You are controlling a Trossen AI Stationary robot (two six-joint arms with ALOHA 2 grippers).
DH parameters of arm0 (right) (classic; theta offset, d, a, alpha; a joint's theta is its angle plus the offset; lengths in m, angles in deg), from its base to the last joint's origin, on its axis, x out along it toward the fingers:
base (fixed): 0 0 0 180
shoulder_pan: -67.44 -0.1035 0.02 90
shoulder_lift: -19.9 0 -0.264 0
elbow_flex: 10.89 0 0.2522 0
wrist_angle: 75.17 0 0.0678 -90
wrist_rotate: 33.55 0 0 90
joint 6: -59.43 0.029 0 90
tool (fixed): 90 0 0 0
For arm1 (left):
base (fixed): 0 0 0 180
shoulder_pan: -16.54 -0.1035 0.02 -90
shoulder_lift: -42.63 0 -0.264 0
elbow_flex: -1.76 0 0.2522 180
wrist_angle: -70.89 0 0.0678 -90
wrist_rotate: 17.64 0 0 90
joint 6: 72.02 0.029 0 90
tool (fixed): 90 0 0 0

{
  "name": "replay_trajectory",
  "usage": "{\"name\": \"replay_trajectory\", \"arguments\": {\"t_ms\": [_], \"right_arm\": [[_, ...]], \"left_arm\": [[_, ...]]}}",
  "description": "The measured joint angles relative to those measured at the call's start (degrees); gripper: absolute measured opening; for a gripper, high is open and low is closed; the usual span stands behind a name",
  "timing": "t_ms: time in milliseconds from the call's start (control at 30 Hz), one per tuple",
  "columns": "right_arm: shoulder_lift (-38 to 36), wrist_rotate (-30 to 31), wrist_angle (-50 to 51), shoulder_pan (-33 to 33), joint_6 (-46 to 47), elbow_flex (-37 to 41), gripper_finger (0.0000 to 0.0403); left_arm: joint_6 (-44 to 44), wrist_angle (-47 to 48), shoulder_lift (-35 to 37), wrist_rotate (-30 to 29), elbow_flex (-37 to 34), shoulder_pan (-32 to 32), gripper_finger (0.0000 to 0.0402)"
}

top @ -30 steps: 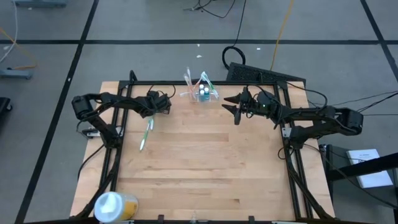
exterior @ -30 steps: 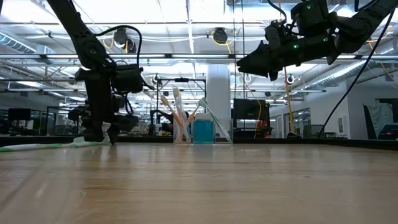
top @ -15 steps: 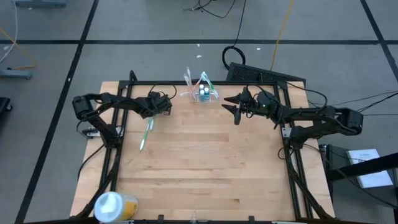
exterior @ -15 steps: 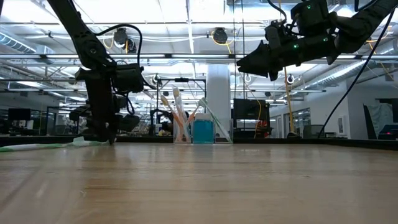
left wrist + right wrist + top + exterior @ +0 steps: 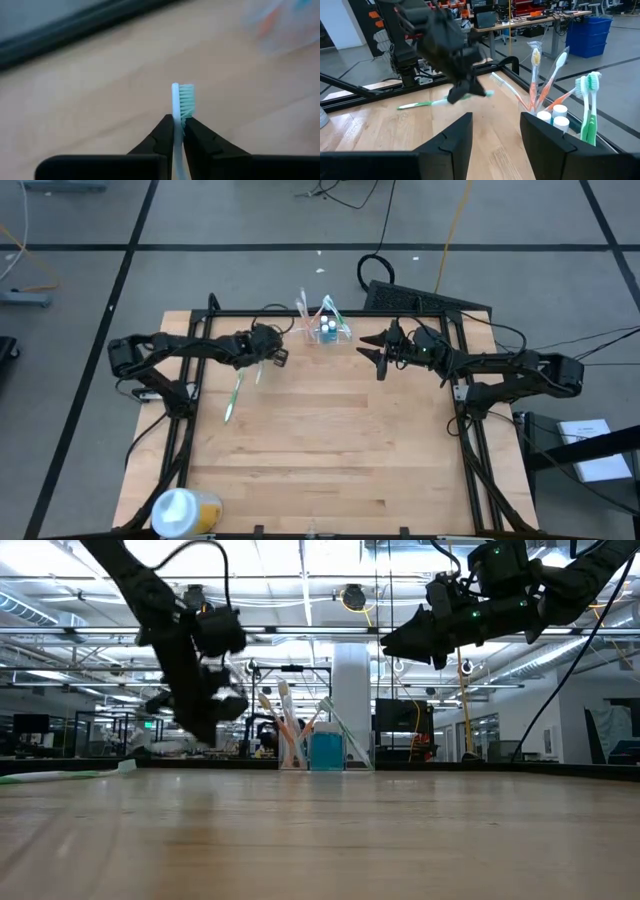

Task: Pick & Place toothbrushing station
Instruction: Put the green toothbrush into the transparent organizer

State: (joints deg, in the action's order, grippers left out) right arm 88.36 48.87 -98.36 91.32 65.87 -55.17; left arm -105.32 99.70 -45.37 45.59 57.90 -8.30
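Matt wood, clear plastic, dark matt fingers

Pinching a smooth white plastic toothbrush [image 5: 176, 107] with soft green bristles between matt black fingers [image 5: 161, 136]; showing pale satin wood table [image 5: 330, 440] beneath, glossy clear plastic toothbrushing station [image 5: 555, 112] just ahead of the right gripper [image 5: 495, 135].

The high view looks straight down from well above, taking in the whole wooden table [image 5: 320, 440] and both arms. The low view sits at tabletop height, facing level across the boards toward the toothbrushing station [image 5: 312, 745] and the room behind. The left wrist view looks closely past its own left gripper [image 5: 179, 131] onto the tabletop. The right wrist view faces across the table past the right gripper [image 5: 496, 135], sharing the station and the left arm with the 2 fixed views.
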Motion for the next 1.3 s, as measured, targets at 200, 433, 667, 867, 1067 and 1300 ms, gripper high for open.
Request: {"name": "replay_trajectory", "arguments": {"t_ms": [200, 433, 667, 867, 1067, 1300], "right_arm": [[0.0, 0.03, -0.09, 0.0, -0.02, 0.0, 0.0155], [0.05, -0.09, -0.53, -0.3, 0.28, 0.0, 0.0155], [3.1, -0.13, -8.99, -3.98, 0.62, -0.02, 0.0155], [9.63, -0.18, -22.37, -7.77, 0.0, -0.04, 0.0155], [15.9, -1.28, -26.61, -9.34, 2.07, -3.54, 0.0155], [19.66, -5.96, -26.6, -10.14, 4.86, -7.04, 0.0155]], "left_arm": [[8.43, -7.43, 6.43, -0.55, 2.77, 5.74, 0.0023], [25.62, -34.82, 9.87, 4.85, 2.92, 12.43, 0.0027], [31.81, -48.15, 8.32, 9.26, 2.88, 14.9, 0.0012], [33.02, -51.84, 7.86, 18.03, 2.91, 15.39, 0.0027], [34.35, -56.51, 4.32, 18.38, 2.96, 16.46, 0.0014], [34.68, -61.74, 0.01, 21.19, 2.94, 16.73, 0.0025]]}}
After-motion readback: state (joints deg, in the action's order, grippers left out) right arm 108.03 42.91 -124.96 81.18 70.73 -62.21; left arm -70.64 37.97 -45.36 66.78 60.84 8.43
